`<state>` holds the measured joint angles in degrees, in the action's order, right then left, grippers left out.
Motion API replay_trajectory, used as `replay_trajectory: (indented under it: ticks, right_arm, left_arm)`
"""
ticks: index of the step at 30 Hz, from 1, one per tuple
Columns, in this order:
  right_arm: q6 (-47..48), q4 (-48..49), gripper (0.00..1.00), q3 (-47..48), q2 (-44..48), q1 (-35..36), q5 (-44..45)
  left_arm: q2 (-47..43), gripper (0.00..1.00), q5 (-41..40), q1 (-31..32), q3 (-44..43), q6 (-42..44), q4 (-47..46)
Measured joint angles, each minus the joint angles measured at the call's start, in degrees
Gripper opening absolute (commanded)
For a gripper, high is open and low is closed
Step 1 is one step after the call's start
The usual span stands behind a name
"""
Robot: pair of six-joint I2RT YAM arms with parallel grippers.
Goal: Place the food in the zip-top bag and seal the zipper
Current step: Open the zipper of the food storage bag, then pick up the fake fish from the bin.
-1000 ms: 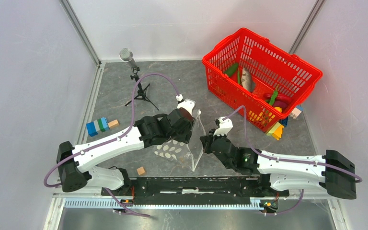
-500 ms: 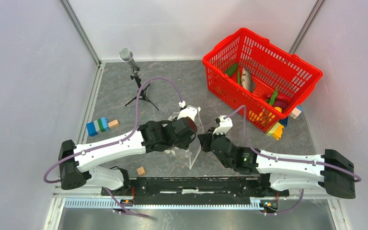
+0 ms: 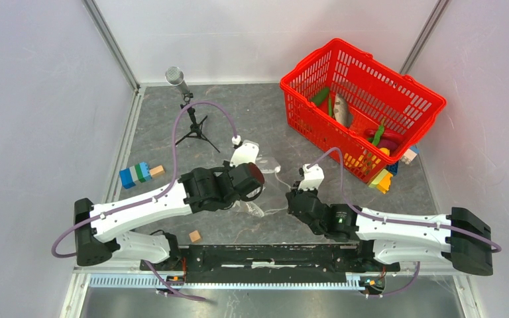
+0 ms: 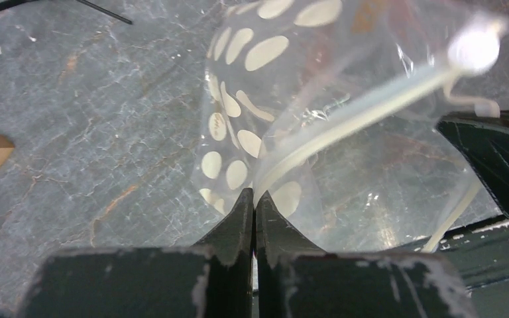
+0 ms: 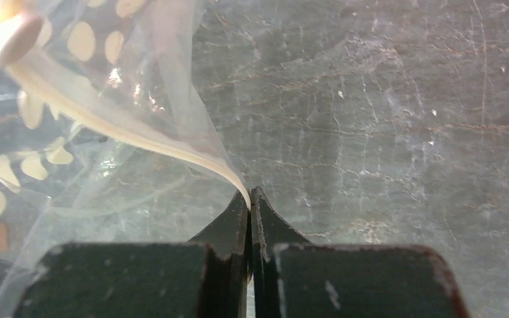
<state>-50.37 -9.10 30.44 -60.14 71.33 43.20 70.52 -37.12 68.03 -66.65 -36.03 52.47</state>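
The zip-top bag is clear with white dots and hangs slack between my two grippers, low over the grey floor. Its zipper is open, with one white strip in each gripper. My left gripper is shut on one side of the zipper, with dotted film bulging ahead of it. My right gripper is shut on the other side of the zipper. From above, the left gripper and right gripper stand close together. Food lies in the red basket: a grey fish, green pods and a magenta aubergine.
A microphone on a small tripod stands at the back left. Blue-green blocks and a wooden cube lie at the left, another cube near the front rail. Coloured blocks sit beside the basket.
The bag stood upright and spread open; now it hangs collapsed and lower. My left gripper has closed on the zipper and drawn back to the left. The right gripper has stayed shut.
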Motion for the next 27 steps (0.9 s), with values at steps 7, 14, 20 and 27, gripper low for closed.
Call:
replay_trajectory:
  ticks: [7,14,20,27]
  right_arm:
    - [2.6,-3.1,0.24,0.5,0.2,0.0,-1.1]
    - [11.3,-1.6,0.57,3.1,6.9,0.0,-5.3]
    - [18.9,-6.2,0.59,12.2,10.7,-0.2,-4.3]
    - [31.7,-14.0,0.58,36.5,3.2,-10.9,0.6]
  left_arm:
    - [0.0,0.02,-0.2,0.0,-0.1,-0.8,0.6]
    - [4.0,0.02,0.4,-0.1,-1.8,-0.6,-0.1]
    - [4.3,0.02,3.7,-4.7,-1.8,0.5,-3.0]
    - [4.3,0.02,9.0,-9.2,-1.2,2.4,-8.0]
